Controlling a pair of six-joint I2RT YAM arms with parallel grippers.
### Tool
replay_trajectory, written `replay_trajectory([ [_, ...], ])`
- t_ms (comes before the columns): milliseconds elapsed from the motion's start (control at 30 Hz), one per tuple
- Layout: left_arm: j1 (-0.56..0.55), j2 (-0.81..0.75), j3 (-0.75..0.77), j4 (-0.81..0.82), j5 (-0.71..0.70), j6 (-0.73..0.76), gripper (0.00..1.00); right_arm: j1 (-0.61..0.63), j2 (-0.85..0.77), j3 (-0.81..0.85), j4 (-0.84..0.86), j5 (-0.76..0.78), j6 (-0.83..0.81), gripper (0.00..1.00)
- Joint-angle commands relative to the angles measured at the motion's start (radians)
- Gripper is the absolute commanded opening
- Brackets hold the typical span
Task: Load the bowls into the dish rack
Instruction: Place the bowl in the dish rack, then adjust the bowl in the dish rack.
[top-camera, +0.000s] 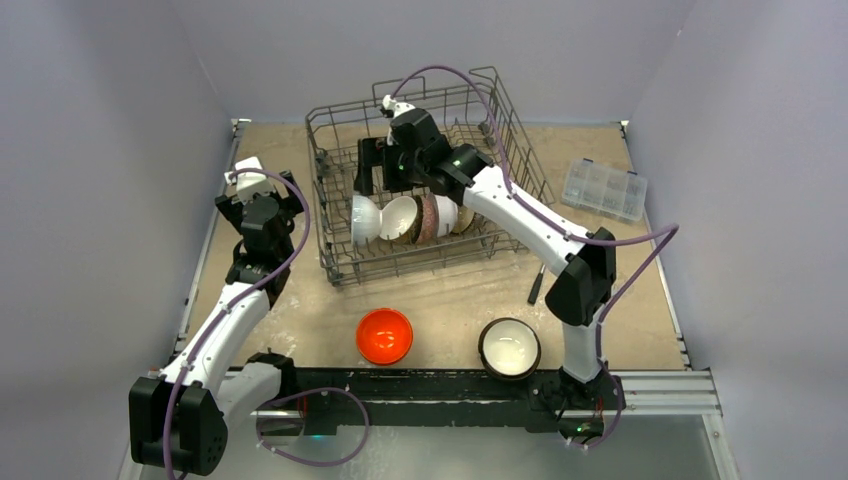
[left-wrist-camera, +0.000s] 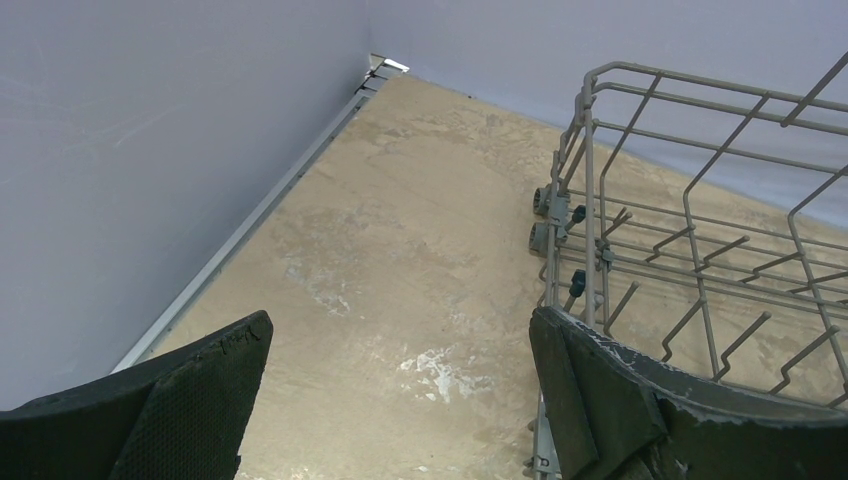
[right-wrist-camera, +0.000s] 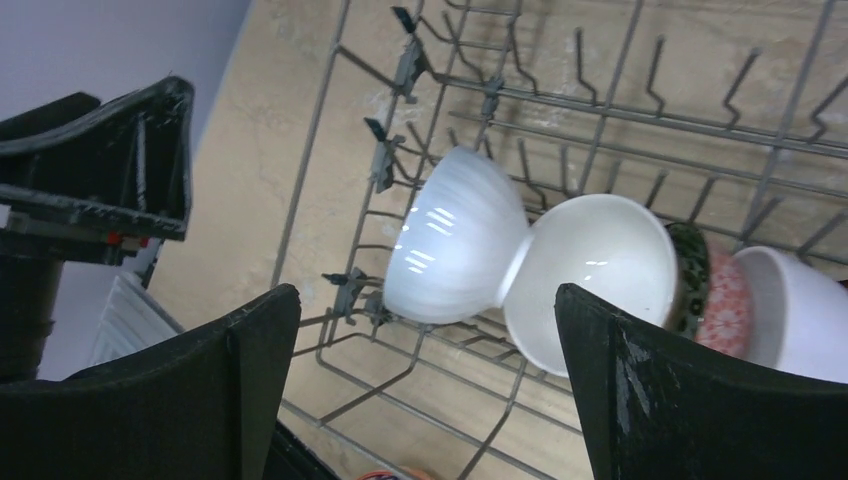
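Note:
The dish rack (top-camera: 340, 255) stands at the middle back of the table. Several bowls stand on edge in its front row: two white bowls (top-camera: 365, 218) (top-camera: 400, 217) and a red-patterned bowl (top-camera: 428, 218) among them. An orange bowl (top-camera: 384, 335) and a dark bowl with cream inside (top-camera: 509, 347) sit on the table near the front edge. My right gripper (top-camera: 375, 165) is open and empty above the rack's left part, over the white bowls (right-wrist-camera: 455, 240) (right-wrist-camera: 600, 270). My left gripper (top-camera: 252, 180) is open and empty left of the rack (left-wrist-camera: 590, 200).
A clear plastic compartment box (top-camera: 604, 188) lies at the back right. A small dark stick-like object (top-camera: 536, 285) lies in front of the rack's right part. Grey walls close the table at the left, back and right. The rack's wheels (left-wrist-camera: 545, 205) face the left gripper.

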Motion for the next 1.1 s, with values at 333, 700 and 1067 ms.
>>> replay_trajectory([
  [333,0.005,-0.022,-0.003,0.068,0.162,0.002,0.98,-0.058,0.022,-0.014,-0.127,0.114,-0.079,0.91],
  [700,0.005,-0.009,0.001,0.069,0.181,0.001,0.98,-0.04,0.088,0.005,-0.169,0.157,-0.111,0.66],
  [1067,0.005,-0.007,0.001,0.072,0.189,0.001,0.97,-0.031,0.172,0.061,-0.234,0.22,-0.117,0.69],
])
